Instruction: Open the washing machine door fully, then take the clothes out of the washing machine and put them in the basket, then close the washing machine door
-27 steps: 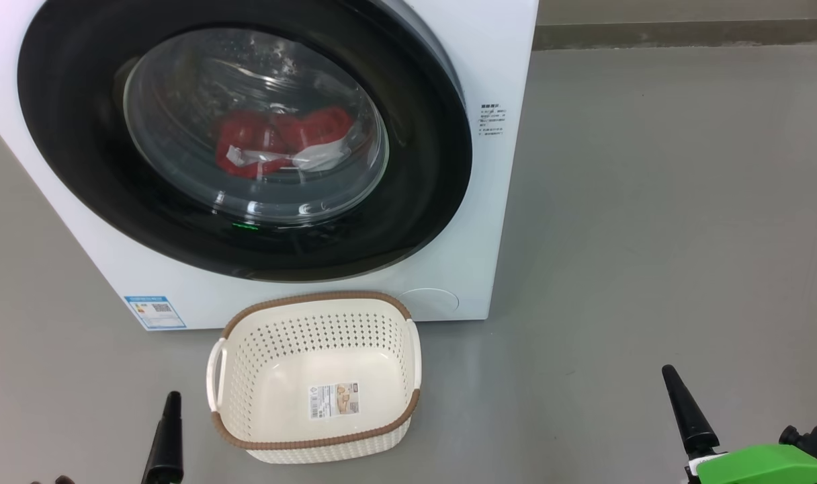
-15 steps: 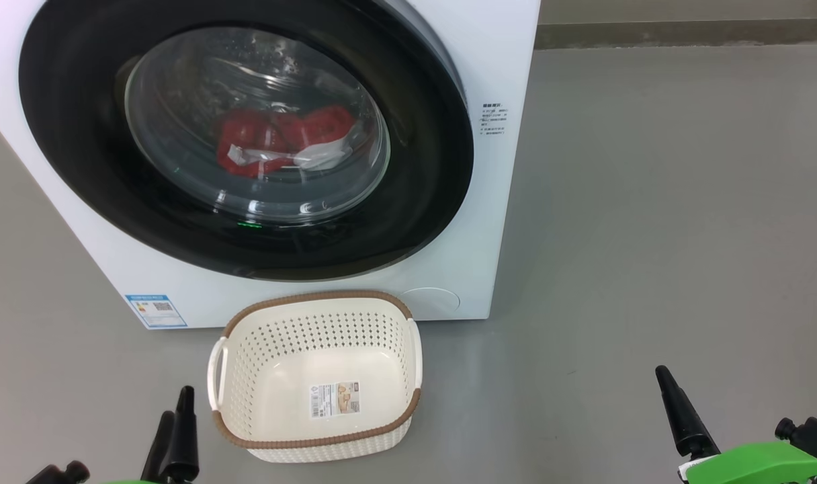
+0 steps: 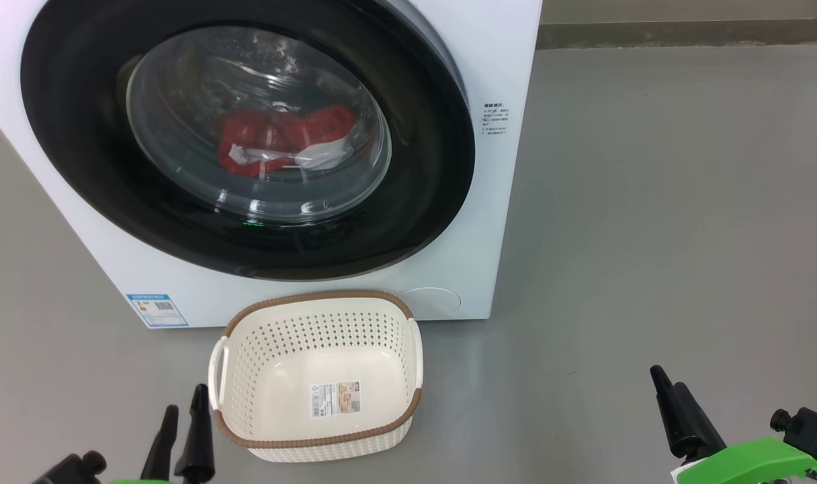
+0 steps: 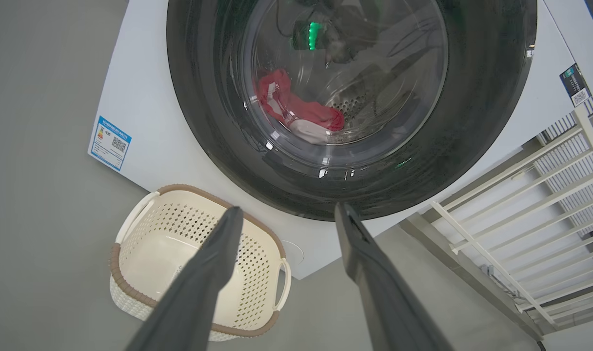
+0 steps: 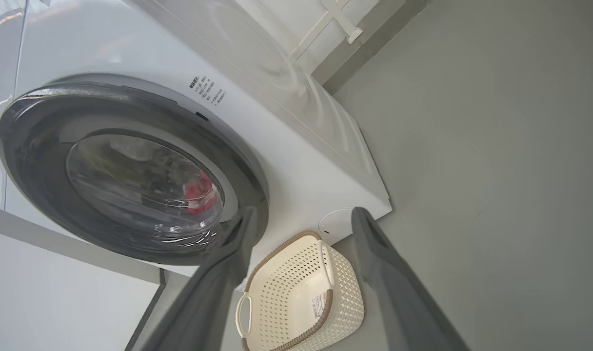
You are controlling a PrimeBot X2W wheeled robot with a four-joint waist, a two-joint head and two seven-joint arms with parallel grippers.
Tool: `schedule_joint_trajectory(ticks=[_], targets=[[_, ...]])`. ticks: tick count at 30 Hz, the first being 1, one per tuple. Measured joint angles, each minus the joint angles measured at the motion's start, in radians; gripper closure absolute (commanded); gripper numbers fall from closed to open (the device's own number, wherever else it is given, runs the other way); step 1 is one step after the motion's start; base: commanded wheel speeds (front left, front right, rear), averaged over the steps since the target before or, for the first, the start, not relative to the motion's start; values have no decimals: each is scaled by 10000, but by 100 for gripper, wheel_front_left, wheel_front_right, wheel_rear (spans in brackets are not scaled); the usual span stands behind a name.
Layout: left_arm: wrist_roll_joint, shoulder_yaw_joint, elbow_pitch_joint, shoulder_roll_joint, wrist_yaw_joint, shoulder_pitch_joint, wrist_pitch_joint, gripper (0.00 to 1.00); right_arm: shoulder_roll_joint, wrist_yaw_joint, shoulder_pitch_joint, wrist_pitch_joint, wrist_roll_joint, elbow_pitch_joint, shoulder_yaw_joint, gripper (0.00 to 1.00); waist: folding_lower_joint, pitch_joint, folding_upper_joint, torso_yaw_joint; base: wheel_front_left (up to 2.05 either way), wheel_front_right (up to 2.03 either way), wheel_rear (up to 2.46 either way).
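The washing machine (image 3: 502,222) stands ahead of both grippers, well beyond their fingertips. The washing machine door (image 3: 422,202) looks shut, so opening it seems to be the step in hand. The basket (image 3: 314,299) sits empty just to the inner side of the left gripper (image 3: 185,398) and well apart from the right gripper (image 3: 665,378). The clothes (image 3: 281,138) lie behind the glass, up ahead. Both grippers hang low, fingers spread, holding nothing. Next, I'd guess, one must reach up to the door's rim and find purchase to pull.

You can read nothing. The blue label (image 3: 157,310) on the washing machine (image 3: 496,222) and the paper label (image 3: 335,399) in the basket (image 3: 314,296) are too small.
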Motion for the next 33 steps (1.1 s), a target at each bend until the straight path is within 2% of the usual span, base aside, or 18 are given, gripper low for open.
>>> schedule_joint_trajectory(ticks=[33], targets=[[4171,-748,-667,309,316,299,-993,0,-734,0,1,-1007,-3386,-249,723,0,0,48,0,74,0,0,0]])
